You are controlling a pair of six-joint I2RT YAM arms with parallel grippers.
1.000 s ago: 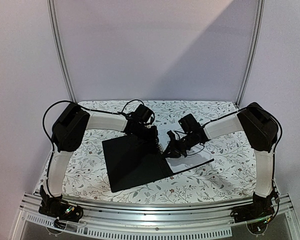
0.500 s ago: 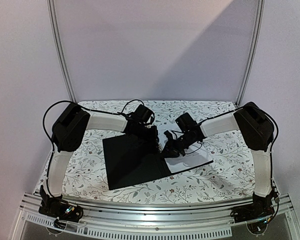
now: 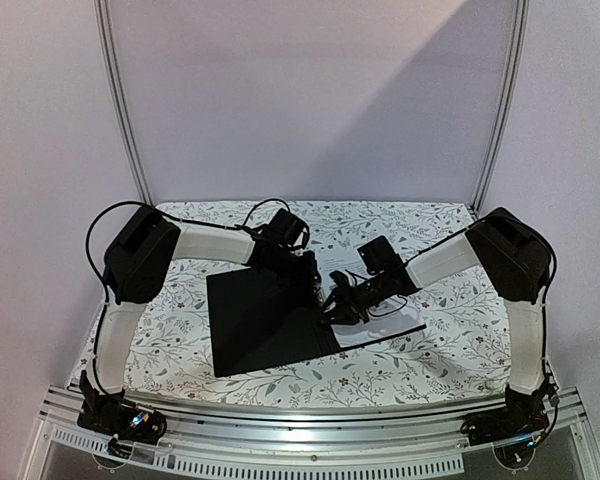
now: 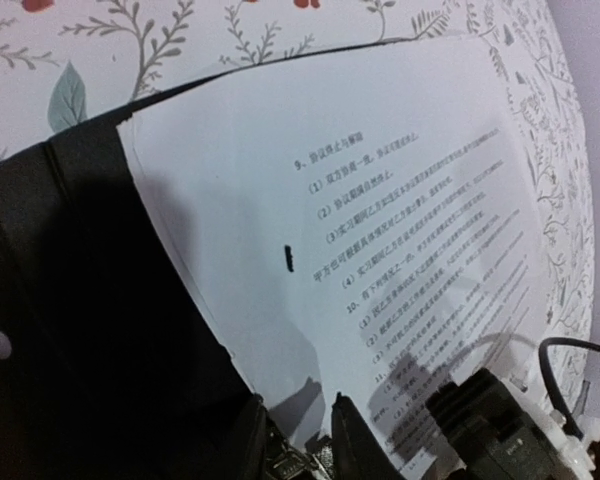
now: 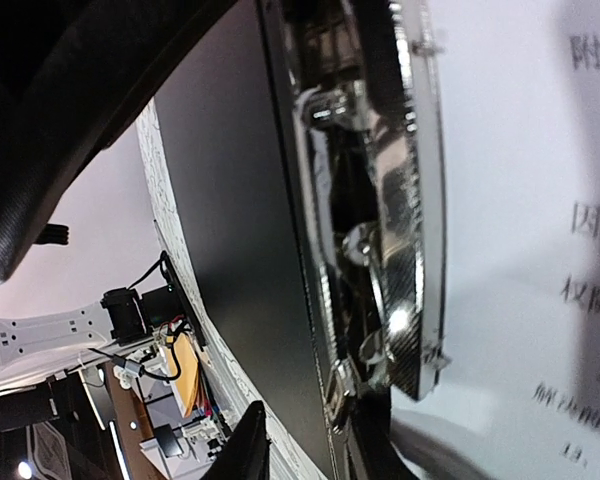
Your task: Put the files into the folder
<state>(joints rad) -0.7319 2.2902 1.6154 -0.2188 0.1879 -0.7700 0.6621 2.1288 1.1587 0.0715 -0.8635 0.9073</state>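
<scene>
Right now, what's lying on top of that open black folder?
A white sheet with black text covers the right half of the folder, by its metal clip. Anything beneath it is hidden.

Floral tablecloth (image 3: 450,345), pale lilac walls (image 3: 310,100)

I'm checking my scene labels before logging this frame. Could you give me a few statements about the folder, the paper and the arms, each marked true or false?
1. The folder lies open, black inside up. True.
2. A white sheet with black text lies on the folder. True.
3. The tablecloth is plain blue. False: it is white with a floral print.
4. The left end effector hangs far from the folder. False: it is over the folder's middle, close to the right end effector.
5. A metal clip shows beside the sheet in the right wrist view. True.
</scene>
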